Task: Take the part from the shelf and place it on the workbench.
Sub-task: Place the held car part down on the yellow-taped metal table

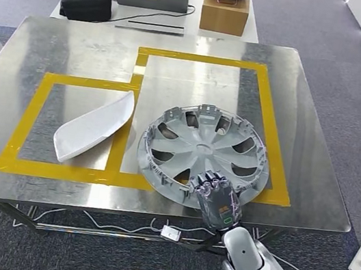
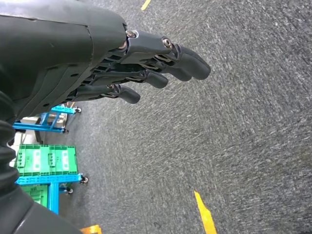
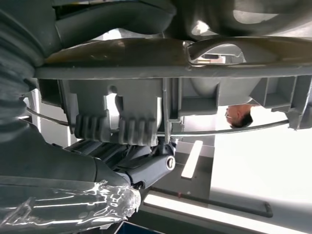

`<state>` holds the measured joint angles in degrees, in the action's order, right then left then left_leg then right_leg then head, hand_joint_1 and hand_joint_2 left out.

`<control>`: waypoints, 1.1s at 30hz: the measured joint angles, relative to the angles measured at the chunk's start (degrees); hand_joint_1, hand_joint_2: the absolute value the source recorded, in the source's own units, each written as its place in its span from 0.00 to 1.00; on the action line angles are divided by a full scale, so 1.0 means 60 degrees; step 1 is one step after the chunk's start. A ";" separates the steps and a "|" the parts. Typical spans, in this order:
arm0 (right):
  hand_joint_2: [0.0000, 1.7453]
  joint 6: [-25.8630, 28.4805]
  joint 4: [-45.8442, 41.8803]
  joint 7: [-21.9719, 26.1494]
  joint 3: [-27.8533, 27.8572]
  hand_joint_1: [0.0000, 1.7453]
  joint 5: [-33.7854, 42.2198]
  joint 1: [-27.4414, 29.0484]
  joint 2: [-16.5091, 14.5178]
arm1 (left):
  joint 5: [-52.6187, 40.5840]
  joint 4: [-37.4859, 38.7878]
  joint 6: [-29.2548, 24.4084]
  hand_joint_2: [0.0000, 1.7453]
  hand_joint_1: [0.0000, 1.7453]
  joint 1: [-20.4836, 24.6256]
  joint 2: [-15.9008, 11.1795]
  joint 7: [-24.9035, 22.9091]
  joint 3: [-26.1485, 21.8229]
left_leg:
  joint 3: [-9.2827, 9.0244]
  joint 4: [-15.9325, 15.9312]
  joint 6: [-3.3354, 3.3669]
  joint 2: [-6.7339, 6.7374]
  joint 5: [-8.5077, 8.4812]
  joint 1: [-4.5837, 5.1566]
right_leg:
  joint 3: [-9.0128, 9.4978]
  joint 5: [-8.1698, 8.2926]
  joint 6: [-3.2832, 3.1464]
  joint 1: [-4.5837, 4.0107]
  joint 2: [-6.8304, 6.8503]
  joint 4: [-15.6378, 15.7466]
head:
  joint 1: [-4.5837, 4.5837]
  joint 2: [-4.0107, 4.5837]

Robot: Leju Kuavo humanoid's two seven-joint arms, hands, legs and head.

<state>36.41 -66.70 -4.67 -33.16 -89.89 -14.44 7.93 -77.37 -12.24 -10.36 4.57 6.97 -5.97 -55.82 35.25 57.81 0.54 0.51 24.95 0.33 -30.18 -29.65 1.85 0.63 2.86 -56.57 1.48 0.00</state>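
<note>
Wheel cover (image 1: 205,149) lies tilted on the table (image 1: 15,170), near edge held up, inside the right-hand box of the yellow tape outline (image 1: 27,166), its near rim reaching just past the tape's front strip toward the table edge.

Left of the wheel cover, in the neighbouring taped box, rests a white curved panel (image 1: 93,127), smooth and leaf-shaped, its long axis slanting away toward the wheel cover. The left hand (image 2: 147,63) hangs over grey carpet well away from the table, fingers (image 2: 191,63) straight, close together and holding nothing.

The wheel cover itself is a round grey plastic disc with spokes, open slots and small clips round the rim. At its near edge the right hand (image 1: 215,196) grips the rim, fingers (image 1: 211,180) curled over the top; the right wrist view shows ribbed clips (image 3: 114,129) pressed against the hand. Though already there, the right hand is not yet finished with the cover, I judge.
</note>
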 joint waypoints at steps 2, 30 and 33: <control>0.00 0.0000 0.0024 -0.0068 -0.0016 0.00 -0.0001 -0.0008 0.0000 | 0.0000 0.0000 -0.0001 0.00 0.00 0.0000 -0.0002 0.0057 0.0000 | 0.0000 0.0000 0.0000 0.0000 0.0000 0.0000 | 0.0000 0.0000 0.0000 0.0000 0.0000 0.0000 | -0.0001 0.0000; 0.00 -0.1293 -0.0201 0.0510 0.0445 0.00 0.1230 -0.0941 -0.0405 | 0.0233 0.0000 0.1533 0.00 0.00 -0.0001 -0.0122 -0.0177 -0.0180 | -0.0001 0.0000 0.0002 0.0000 -0.0005 0.0000 | 0.0002 0.0001 0.0000 0.0000 0.0000 -0.0001 | -0.0001 0.0000; 0.00 -0.1364 -0.0418 0.0219 0.0524 0.00 0.1005 -0.1098 -0.0406 | 0.1401 0.0000 0.1010 0.00 0.00 0.0054 0.0043 -0.0205 -0.0612 | -0.0002 0.0001 0.0004 0.0000 -0.0006 0.0003 | 0.0002 0.0003 0.0003 0.0004 0.0001 0.0000 | 0.0002 0.0000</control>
<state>28.23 -69.21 -3.35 -30.01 -83.86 -21.03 5.50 -68.97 -12.24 -4.30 4.89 7.23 -7.20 -59.50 35.24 57.82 0.57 0.51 24.92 0.34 -30.16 -29.63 1.86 0.65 2.87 -56.57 1.49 0.00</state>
